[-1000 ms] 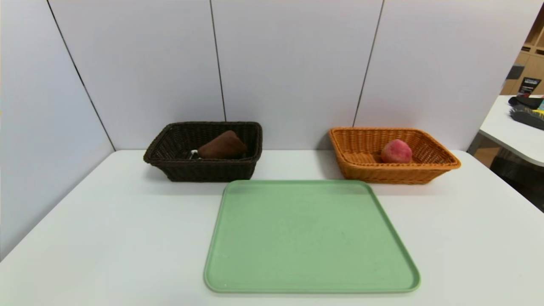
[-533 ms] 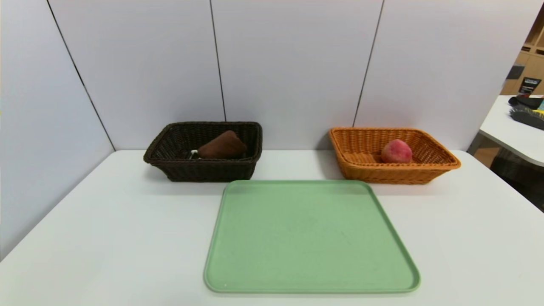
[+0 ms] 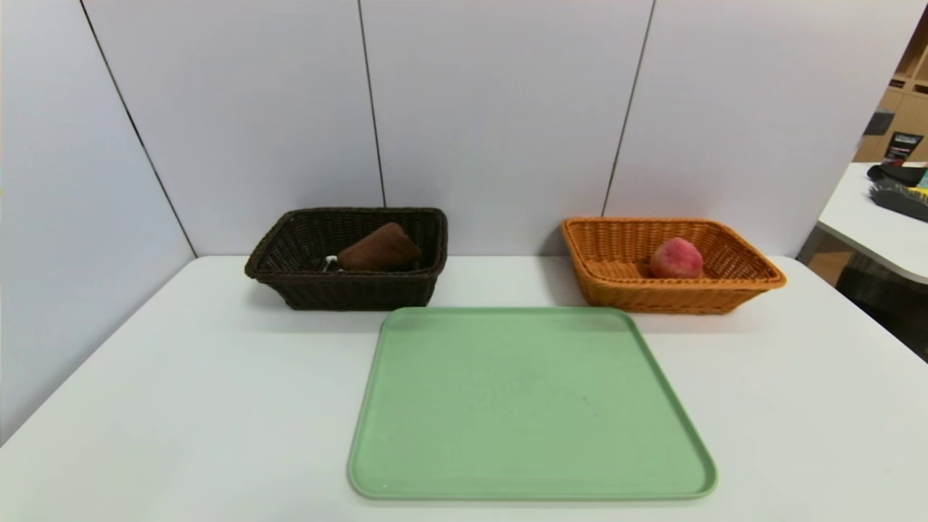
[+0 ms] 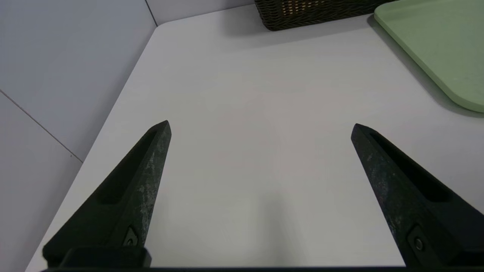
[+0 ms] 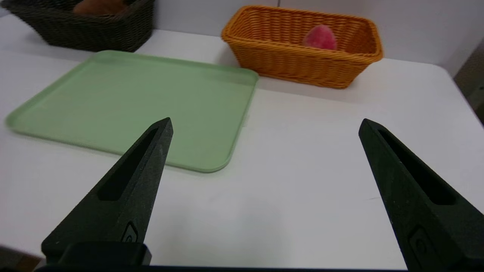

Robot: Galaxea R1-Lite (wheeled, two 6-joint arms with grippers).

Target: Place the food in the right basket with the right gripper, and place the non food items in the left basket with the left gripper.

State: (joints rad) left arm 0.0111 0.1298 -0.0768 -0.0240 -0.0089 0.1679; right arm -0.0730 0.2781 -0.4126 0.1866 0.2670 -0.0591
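A dark brown wicker basket stands at the back left and holds a brown wedge-shaped item with a small white-tipped thing beside it. An orange wicker basket at the back right holds a pink-red peach, which the right wrist view also shows as the peach. The green tray lies bare in the middle. Neither arm shows in the head view. My left gripper hangs open over bare table near the left side. My right gripper is open over the table beside the tray's near right corner.
The white table is walled by grey panels behind and on the left. Its left edge meets the panel close to my left gripper. A second table with dark objects stands off to the right.
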